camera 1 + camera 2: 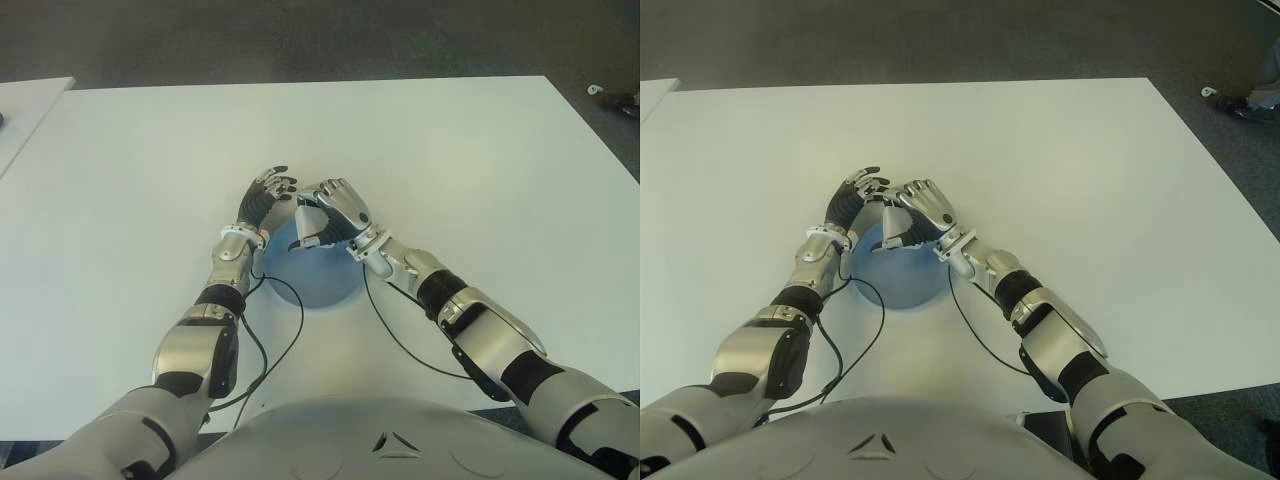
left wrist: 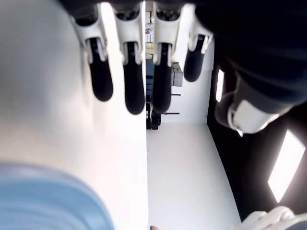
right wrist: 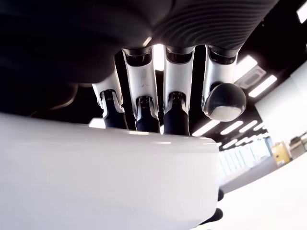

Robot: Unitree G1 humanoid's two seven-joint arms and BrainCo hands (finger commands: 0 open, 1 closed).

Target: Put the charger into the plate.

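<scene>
A round blue plate (image 1: 322, 282) lies on the white table (image 1: 480, 170) right in front of me. My right hand (image 1: 328, 214) hovers over the plate's far part, fingers curled around a white charger (image 1: 308, 224). The charger (image 3: 105, 177) fills the right wrist view as a broad white block under the bent fingers (image 3: 144, 110). My left hand (image 1: 268, 192) shows at the plate's far left rim, close to the right hand. Its fingers (image 2: 134, 86) are stretched out with nothing in them, and a part of the plate (image 2: 43, 201) appears in the left wrist view.
Black cables (image 1: 292, 330) trail from both wrists across the table towards my body. A second white table (image 1: 25, 105) borders the far left. Dark floor lies beyond the far edge, with a small object (image 1: 612, 98) on it at the far right.
</scene>
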